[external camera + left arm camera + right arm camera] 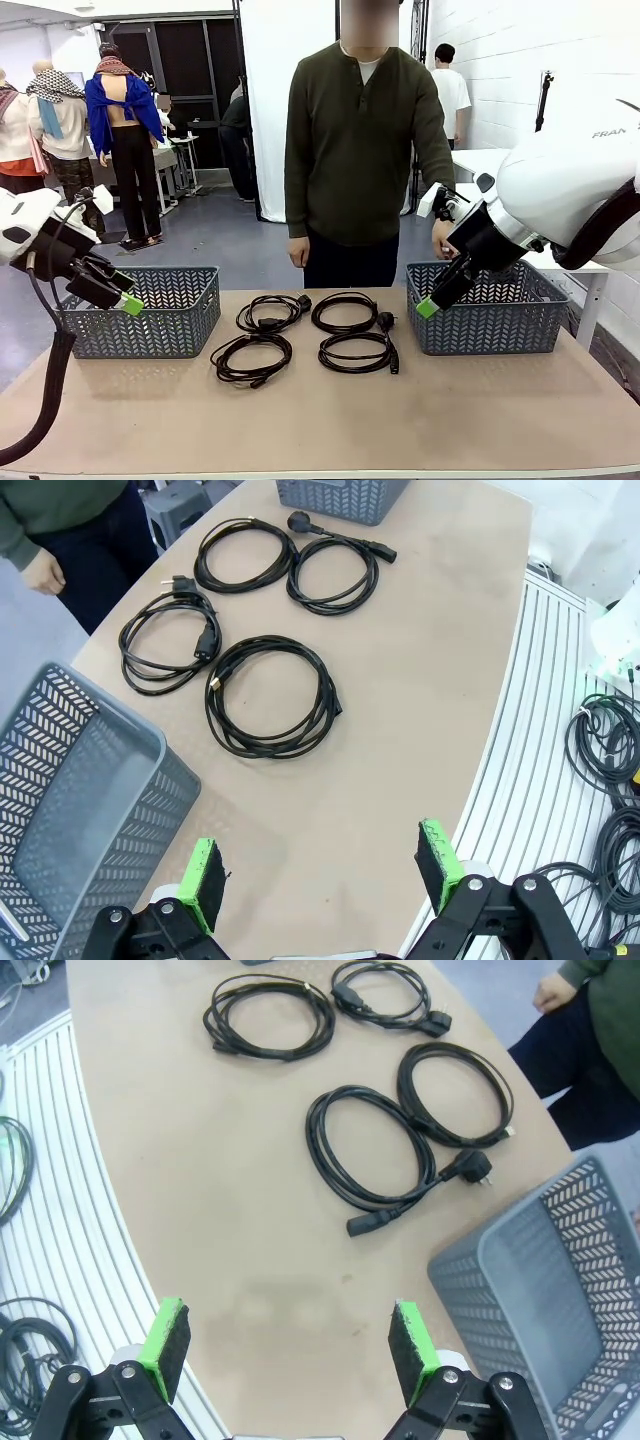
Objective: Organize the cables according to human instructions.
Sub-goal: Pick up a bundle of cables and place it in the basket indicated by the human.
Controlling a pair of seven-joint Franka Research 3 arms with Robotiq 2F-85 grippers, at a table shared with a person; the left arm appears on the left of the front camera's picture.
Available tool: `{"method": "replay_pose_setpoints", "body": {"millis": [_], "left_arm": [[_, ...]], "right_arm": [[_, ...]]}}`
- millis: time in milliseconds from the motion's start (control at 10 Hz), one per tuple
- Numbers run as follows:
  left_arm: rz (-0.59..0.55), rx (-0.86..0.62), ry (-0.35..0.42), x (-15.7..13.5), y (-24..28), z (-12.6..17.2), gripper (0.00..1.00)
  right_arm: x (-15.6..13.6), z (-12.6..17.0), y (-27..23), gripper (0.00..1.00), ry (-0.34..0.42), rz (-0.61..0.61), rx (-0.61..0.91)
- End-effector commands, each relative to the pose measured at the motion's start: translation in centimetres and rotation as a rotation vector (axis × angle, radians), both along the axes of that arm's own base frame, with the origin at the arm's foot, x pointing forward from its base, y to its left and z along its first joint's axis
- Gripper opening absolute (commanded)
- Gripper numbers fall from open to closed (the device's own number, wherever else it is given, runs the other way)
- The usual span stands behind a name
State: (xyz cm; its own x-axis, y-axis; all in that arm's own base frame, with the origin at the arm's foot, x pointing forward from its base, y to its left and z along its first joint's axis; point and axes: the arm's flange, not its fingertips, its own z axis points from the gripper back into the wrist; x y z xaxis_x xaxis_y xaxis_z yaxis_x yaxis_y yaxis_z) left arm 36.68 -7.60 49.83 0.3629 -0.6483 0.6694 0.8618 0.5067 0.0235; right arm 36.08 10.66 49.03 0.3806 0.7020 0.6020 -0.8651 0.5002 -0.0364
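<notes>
- Cables: four coils lie flat in a two-by-two block at mid table, touching neither gripper.
- Step, as I judge it: wait for the person's cue, then pinch one coil across all its loops so none trails.
- Left gripper and right gripper hang over the table's ends, jaws spread and empty.
- Left basket and right basket, at the table's ends, look empty.

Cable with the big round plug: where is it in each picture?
Front view: the cable with the round plug is the nearer right coil of the four, beside the right basket.
Left wrist view: top middle, the right one of the two far coils, just below that basket.
Right wrist view: middle coil, its plug lying near that basket.
Shared landmark: the right basket.
</notes>
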Motion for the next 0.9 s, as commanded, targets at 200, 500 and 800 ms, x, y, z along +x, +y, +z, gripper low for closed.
{"method": "replay_pose_setpoints", "body": {"millis": [200,500,800], "left_arm": [[-0.016,-0.014,-0.005,0.3,0.2,-0.1,1.00],[-0.016,-0.014,-0.005,0.3,0.2,-0.1,1.00],[-0.016,-0.014,-0.005,0.3,0.2,-0.1,1.00]], "right_arm": [[0.2,-0.1,0.0,1.00,-0.001,0.013,0.021],[0.2,-0.1,0.0,1.00,-0.001,0.013,0.021],[1.3,0.5,1.4,1.00,0.010,-0.049,-0.001]]}}
